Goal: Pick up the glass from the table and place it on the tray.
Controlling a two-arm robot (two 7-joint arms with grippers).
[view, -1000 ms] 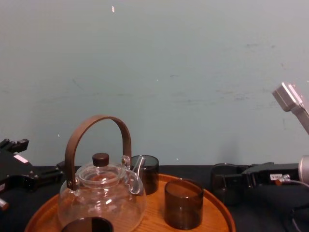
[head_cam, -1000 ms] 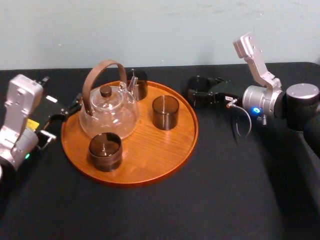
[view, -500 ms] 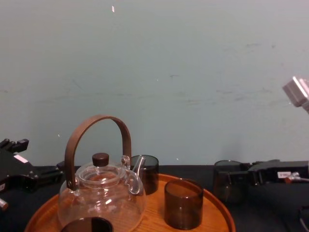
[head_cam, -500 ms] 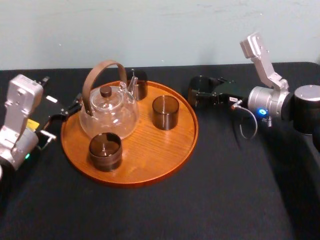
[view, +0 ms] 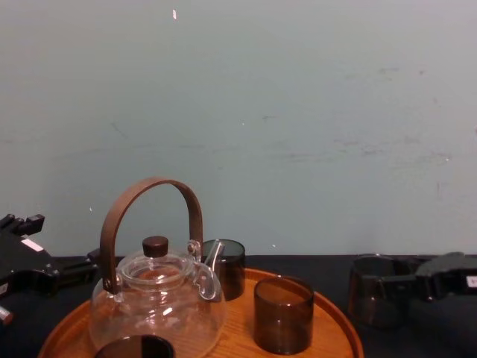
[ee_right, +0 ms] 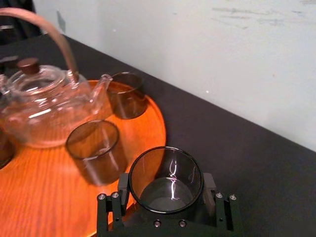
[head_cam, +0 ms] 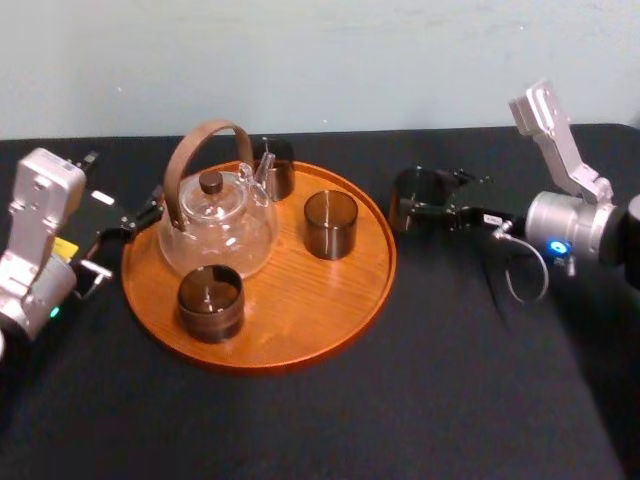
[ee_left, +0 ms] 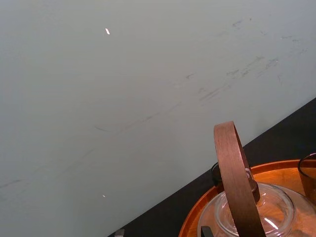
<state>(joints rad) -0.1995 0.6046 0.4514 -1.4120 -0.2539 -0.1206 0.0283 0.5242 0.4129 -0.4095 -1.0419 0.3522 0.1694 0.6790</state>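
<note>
A dark smoked glass (head_cam: 408, 200) stands upright between the fingers of my right gripper (head_cam: 425, 203), just right of the round wooden tray (head_cam: 300, 300) over the black table (head_cam: 400, 400). In the right wrist view both fingers (ee_right: 210, 186) press the sides of the glass (ee_right: 165, 173), so the gripper is shut on it. The chest view shows the glass (view: 376, 292) at the tray's right, beyond the rim (view: 339, 328). My left gripper (head_cam: 135, 222) rests by the tray's left edge.
On the tray stand a glass teapot (head_cam: 215, 225) with a brown handle and three dark glasses: one behind the spout (head_cam: 272, 165), one mid-right (head_cam: 331, 224), one in front (head_cam: 211, 303). Bare table lies in front and to the right.
My right gripper has moved to the right with the glass in it, a little farther from the tray's rim. The left arm has not moved.
</note>
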